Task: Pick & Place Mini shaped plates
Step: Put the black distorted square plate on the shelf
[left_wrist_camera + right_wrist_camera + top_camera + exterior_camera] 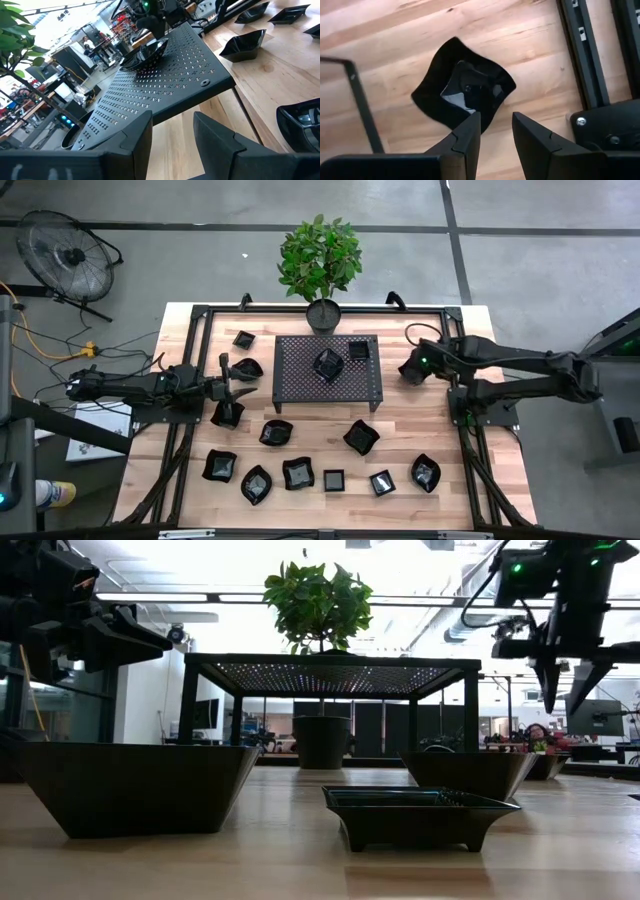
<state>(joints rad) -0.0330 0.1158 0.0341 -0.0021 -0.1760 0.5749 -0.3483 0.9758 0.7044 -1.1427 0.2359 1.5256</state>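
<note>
Several small glossy black plates lie on the wooden table, among them a wavy one (361, 437) and a square one (334, 480). Two more sit on top of the perforated rack (300, 385): one (328, 364) and one (358, 351). My right gripper (412, 370) hangs open at the rack's right side, pointing down, high above a wavy-edged plate (462, 92) that lies flat on the table. Nothing is between its fingers (465, 137). My left gripper (172, 145) stands open and level at the rack's left side, with nothing in it.
A potted plant (323, 315) stands behind the rack at the table's far edge. In the right wrist view a rack leg (360, 105) stands beside the wavy plate and black frame rails (585, 55) run on its other side. Bare wood shows between rack and front plates.
</note>
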